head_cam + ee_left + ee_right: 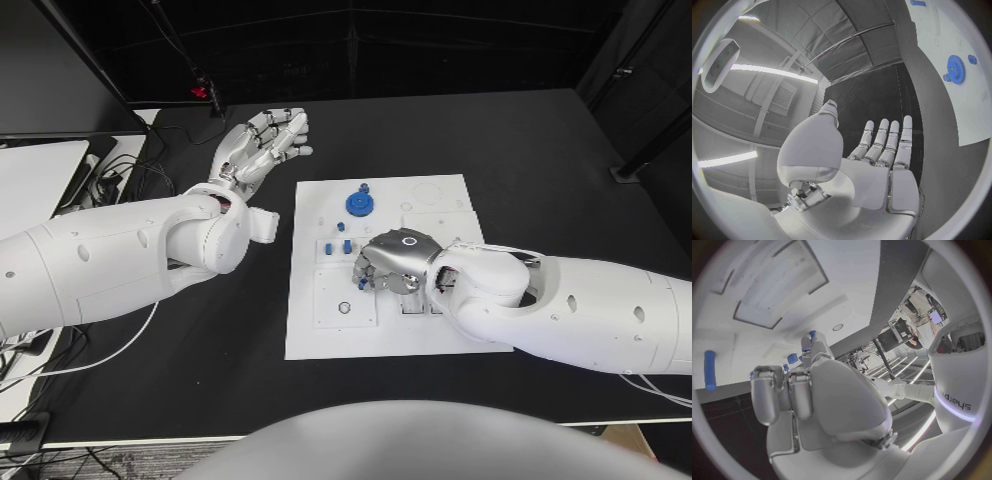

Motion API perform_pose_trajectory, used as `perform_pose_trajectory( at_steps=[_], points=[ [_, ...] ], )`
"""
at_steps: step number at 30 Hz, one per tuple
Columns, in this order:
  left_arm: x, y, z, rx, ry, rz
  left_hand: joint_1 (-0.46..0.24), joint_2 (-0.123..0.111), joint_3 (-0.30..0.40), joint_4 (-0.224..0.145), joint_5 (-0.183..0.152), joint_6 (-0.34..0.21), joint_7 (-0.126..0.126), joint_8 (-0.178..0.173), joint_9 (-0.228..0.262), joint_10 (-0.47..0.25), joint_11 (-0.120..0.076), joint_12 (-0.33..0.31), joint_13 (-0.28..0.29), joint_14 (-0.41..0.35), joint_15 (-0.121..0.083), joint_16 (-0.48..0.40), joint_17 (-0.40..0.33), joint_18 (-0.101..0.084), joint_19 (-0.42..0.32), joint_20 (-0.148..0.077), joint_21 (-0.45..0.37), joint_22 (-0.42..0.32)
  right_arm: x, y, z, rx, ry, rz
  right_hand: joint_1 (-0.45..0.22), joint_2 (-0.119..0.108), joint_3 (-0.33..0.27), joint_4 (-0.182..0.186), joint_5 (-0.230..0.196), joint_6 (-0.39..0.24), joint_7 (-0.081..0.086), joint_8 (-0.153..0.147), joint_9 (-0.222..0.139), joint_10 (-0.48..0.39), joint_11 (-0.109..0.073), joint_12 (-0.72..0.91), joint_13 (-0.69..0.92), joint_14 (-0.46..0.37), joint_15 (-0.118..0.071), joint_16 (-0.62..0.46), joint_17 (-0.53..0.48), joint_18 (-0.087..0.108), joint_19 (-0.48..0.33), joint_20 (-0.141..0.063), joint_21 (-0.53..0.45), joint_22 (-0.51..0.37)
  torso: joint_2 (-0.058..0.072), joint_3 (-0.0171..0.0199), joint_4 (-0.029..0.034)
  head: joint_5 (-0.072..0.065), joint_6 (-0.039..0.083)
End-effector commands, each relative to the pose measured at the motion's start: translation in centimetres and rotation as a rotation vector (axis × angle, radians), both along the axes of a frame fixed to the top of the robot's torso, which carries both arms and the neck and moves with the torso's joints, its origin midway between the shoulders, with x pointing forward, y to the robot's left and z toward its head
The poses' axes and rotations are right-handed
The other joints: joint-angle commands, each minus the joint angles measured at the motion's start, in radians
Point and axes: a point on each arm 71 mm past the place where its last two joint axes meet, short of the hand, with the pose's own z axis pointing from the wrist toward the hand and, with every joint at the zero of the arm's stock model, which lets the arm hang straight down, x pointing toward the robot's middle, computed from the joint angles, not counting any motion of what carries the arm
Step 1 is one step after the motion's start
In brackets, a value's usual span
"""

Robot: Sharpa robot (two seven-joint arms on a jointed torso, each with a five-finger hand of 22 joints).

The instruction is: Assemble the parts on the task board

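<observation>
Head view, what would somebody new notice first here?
Probably the right hand, lowered over the middle of the white task board, fingers curled down among the small blue parts. Next, the left hand, open and raised over the black table off the board's far left corner, holding nothing. A blue gear stands out near the board's far edge.

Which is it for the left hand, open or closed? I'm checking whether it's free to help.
Open: the left hand is off the task board, fingers extended and apart, holding nothing.

Lab — black-curtained robot table (577,180)
</observation>
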Motion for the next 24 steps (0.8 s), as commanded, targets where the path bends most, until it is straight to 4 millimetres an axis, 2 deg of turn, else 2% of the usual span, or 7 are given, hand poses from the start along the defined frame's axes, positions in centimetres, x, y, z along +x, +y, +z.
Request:
perform_pose_trajectory(
  at_steps=[1, 9, 17, 20, 24],
  points=[
    [-0.2, 0.0, 0.9, -0.040, -0.109, -0.010, 0.003, 0.010, 0.007, 0.000, 0.004, -0.009, 0.156, 0.005, -0.002, -0.006, -0.002, 0.004, -0.002, -0.007, -0.002, 0.007, -0.001, -0.016, 0.005, 0.001, 0.000, -0.001, -0.1, 0.1, -0.2, -0.040, 0.000, 0.010, -0.009, -0.014, -0.002, 0.010, 0.006, -0.014, -0.004, -0.011, -0.002, -0.016, 0.002, -0.005, -0.001, 0.106, 0.006, -0.002, 0.264, 0.001, 0.083, 0.005, -0.005, 0.249, 0.001, 0.0005, 0.0006, 0.002, 0.000],
    [-0.2, 0.0, 0.9, -0.040, -0.109, -0.009, 0.004, 0.015, 0.008, -0.001, 0.003, -0.010, 0.156, 0.006, -0.003, -0.008, -0.002, 0.007, -0.002, -0.008, -0.002, 0.009, -0.003, -0.016, 0.005, 0.001, 0.000, -0.002, 0.0, 0.1, 0.0, -0.021, -0.015, 0.013, -0.103, -0.045, -0.045, 0.014, 0.005, -0.081, -0.021, -0.057, -0.005, -0.071, 0.026, -0.004, 0.000, 0.106, 0.024, -0.002, 0.264, 0.006, 0.069, 0.018, -0.023, 0.239, 0.001, 0.0003, -0.0005, 0.004, 0.000],
    [-0.2, -0.1, 0.9, -0.040, -0.109, -0.011, 0.004, 0.015, 0.008, -0.001, 0.003, -0.010, 0.156, 0.006, -0.003, -0.008, -0.002, 0.007, -0.002, -0.008, -0.002, 0.009, -0.003, -0.016, 0.005, 0.001, 0.000, -0.002, 0.1, 0.0, 0.4, 0.045, -0.043, 0.005, -0.160, -0.063, -0.069, 0.011, 0.005, -0.146, -0.037, -0.095, -0.005, -0.090, 0.030, 0.000, 0.002, 0.106, 0.027, -0.002, 0.264, 0.012, 0.055, 0.026, -0.041, 0.228, 0.001, 0.0001, -0.0003, 0.004, 0.000],
    [-0.2, -0.1, 0.9, -0.041, -0.109, -0.012, 0.004, 0.015, 0.008, -0.001, 0.003, -0.010, 0.156, 0.006, -0.003, -0.008, -0.002, 0.007, -0.002, -0.008, -0.002, 0.009, -0.003, -0.016, 0.005, 0.001, 0.000, -0.002, 0.1, -0.4, 0.9, 0.101, -0.070, -0.007, -0.188, -0.073, -0.079, 0.012, 0.005, -0.161, -0.035, -0.096, -0.003, -0.100, 0.031, 0.000, 0.002, 0.106, 0.028, -0.002, 0.264, 0.015, 0.049, 0.027, -0.050, 0.223, 0.000, 0.0001, -0.0006, 0.003, 0.000],
    [-0.2, 0.0, 0.9, -0.041, -0.108, -0.012, 0.004, 0.015, 0.008, -0.001, 0.003, -0.010, 0.156, 0.006, -0.003, -0.008, -0.002, 0.007, -0.002, -0.008, -0.002, 0.009, -0.003, -0.016, 0.005, 0.001, 0.000, -0.002, -0.1, -1.8, 1.7, 0.227, -0.073, -0.039, -0.235, -0.092, -0.079, 0.011, 0.005, -0.178, -0.019, -0.094, -0.001, -0.115, 0.032, 0.001, 0.003, 0.095, 0.026, -0.017, 0.221, 0.021, 0.036, 0.027, -0.068, 0.212, 0.000, 0.0010, -0.0014, 0.007, 0.000]
  ],
)
